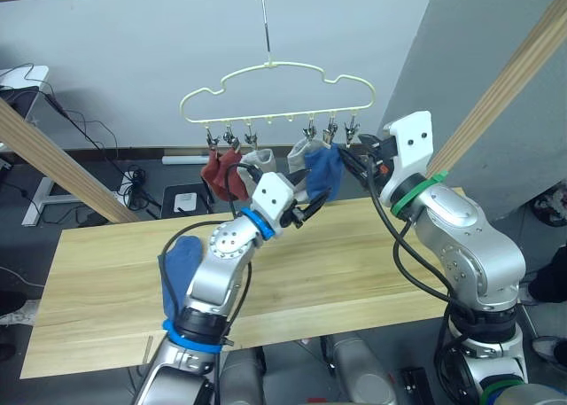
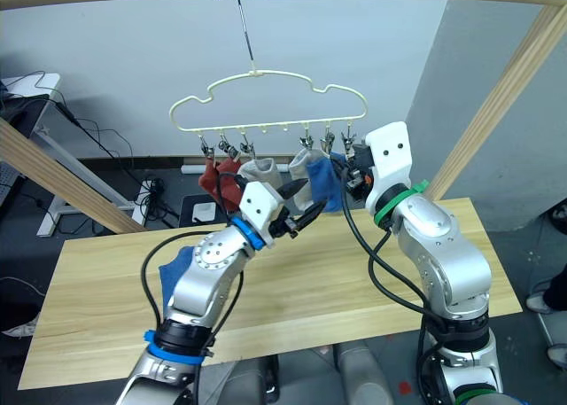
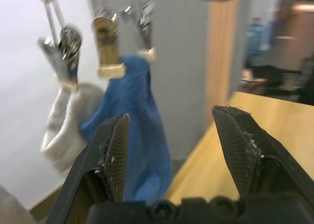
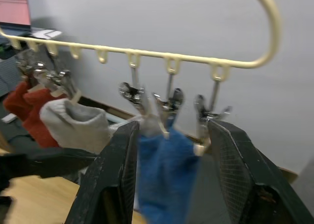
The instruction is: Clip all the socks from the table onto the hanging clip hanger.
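**Five socks clipped, one left**

Both tools apart, holding nothing: left tool (image 2: 297, 212) and right tool (image 4: 169, 185) near the hung blue sock (image 1: 324, 167) on the hanger (image 1: 279, 93). Last blue sock (image 1: 180, 268) lies on the tabletop (image 1: 354, 263); next move probably fetches it.

No text, label, brand, number or sign can be read anywhere in these pictures
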`<action>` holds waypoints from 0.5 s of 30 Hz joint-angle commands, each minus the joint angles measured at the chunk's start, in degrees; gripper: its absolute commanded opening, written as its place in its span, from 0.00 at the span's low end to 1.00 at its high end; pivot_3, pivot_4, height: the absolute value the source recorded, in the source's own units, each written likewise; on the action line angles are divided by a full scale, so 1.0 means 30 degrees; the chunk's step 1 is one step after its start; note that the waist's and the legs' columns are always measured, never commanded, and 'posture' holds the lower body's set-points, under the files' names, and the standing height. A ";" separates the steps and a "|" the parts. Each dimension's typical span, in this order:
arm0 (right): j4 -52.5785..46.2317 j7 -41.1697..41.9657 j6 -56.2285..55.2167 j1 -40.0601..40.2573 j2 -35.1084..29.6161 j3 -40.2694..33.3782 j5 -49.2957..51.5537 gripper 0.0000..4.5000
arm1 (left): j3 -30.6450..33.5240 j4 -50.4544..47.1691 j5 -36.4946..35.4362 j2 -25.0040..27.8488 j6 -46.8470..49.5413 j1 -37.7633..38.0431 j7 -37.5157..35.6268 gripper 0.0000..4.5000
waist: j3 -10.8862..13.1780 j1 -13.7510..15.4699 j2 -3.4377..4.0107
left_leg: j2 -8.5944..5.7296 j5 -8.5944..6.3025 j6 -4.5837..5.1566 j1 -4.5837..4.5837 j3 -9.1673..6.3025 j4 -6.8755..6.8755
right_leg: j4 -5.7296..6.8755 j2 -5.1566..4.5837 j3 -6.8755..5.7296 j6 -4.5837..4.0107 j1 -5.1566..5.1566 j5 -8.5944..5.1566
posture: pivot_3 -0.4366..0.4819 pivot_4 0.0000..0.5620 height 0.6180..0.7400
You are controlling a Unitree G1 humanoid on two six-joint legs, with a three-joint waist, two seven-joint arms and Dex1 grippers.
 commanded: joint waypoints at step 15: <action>0.3070 -0.2255 -0.2077 -0.0896 0.1911 -0.0207 -0.1728 0.43 | 0.1584 -0.1620 -0.2473 0.2937 0.2502 -0.1649 -0.2094 0.67 | 0.0000 0.0120 0.0000 | 0.0001 -0.0001 0.0000 -0.0011 0.0001 -0.0006 | -0.0013 -0.0001 0.0001 -0.0002 -0.0008 -0.0001 | 0.28 0.46 1.00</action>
